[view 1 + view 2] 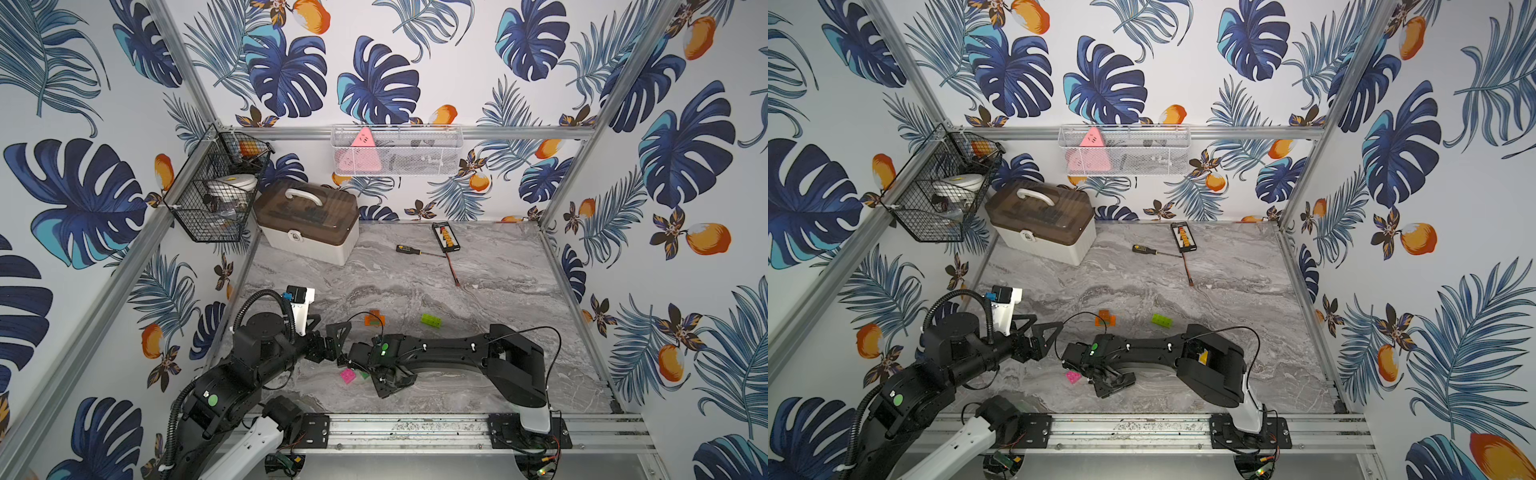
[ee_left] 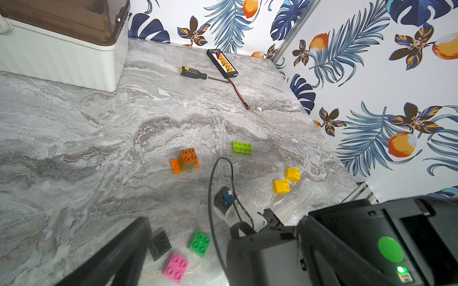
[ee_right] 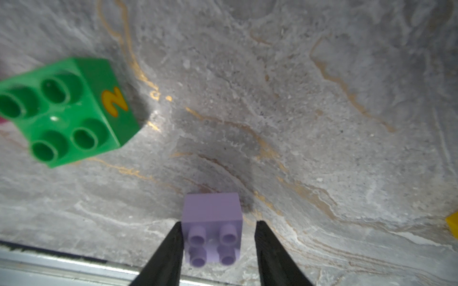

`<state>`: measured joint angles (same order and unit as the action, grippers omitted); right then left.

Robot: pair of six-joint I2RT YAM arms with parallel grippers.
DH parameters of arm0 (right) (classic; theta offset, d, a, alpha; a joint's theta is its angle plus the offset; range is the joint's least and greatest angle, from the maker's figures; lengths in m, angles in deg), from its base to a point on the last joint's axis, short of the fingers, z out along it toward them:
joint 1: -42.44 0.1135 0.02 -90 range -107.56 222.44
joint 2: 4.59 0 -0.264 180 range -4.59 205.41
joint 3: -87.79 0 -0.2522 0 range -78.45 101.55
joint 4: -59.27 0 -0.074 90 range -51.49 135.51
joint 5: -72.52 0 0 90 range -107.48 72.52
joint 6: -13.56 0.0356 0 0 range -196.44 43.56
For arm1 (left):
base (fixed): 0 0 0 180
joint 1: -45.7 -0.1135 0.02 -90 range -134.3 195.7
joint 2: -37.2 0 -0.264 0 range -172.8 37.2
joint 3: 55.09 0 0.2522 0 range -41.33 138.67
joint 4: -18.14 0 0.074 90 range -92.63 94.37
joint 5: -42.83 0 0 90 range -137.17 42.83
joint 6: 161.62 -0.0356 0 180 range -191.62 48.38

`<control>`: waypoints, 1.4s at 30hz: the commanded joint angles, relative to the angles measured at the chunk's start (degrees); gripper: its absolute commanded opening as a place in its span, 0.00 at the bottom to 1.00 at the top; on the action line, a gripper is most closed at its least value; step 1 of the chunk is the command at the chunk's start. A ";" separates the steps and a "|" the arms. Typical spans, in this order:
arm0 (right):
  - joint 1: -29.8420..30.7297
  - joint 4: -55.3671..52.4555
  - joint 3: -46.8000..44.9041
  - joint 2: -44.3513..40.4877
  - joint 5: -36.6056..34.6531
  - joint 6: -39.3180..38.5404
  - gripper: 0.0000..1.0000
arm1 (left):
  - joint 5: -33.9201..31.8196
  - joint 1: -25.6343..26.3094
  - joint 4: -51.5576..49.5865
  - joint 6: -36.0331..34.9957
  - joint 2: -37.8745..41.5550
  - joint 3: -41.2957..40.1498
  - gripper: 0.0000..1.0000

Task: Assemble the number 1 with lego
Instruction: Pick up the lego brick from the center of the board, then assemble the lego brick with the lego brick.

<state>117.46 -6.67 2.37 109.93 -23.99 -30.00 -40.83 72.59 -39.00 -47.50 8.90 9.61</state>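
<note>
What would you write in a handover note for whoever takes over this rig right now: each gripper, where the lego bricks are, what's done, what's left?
Left gripper: open, empty.
Right gripper: jaws open astride the lilac brick on the table; one finger is against it, the other stands clear, so no grip yet.
Bricks: brown brick on middle green brick on orange brick, mid-table; lime brick and two yellow bricks lie singly; loose green brick, pink brick, black brick near the grippers.
Done: that three-brick stack.
Left: grip the lilac brick, then build the remaining bricks into the 1.
</note>
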 commanded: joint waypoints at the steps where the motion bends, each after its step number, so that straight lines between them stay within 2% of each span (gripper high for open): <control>1: 0.12 -0.70 0.58 0.48 0.53 0.30 0.49 | -0.20 -0.13 0.26 -0.05 0.09 0.25 0.99; 19: 0.03 -1.58 0.44 0.55 -0.03 3.13 0.33 | -0.64 -0.13 0.18 0.09 0.45 0.21 0.99; 25: -2.56 -4.20 2.80 -1.67 -0.83 5.41 0.31 | -0.55 -0.12 0.30 -0.02 0.70 0.21 0.99; 33: -11.76 -8.76 14.02 1.10 -3.20 3.12 0.29 | -1.21 -0.22 0.15 0.19 1.72 0.29 0.99; 42: -16.03 -17.66 39.49 14.90 -6.97 0.73 0.29 | -1.78 -0.10 0.04 0.25 3.36 0.30 0.99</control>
<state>101.86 -19.19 37.58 122.02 -29.14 -28.08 -42.33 72.59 -39.35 -47.42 12.12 9.61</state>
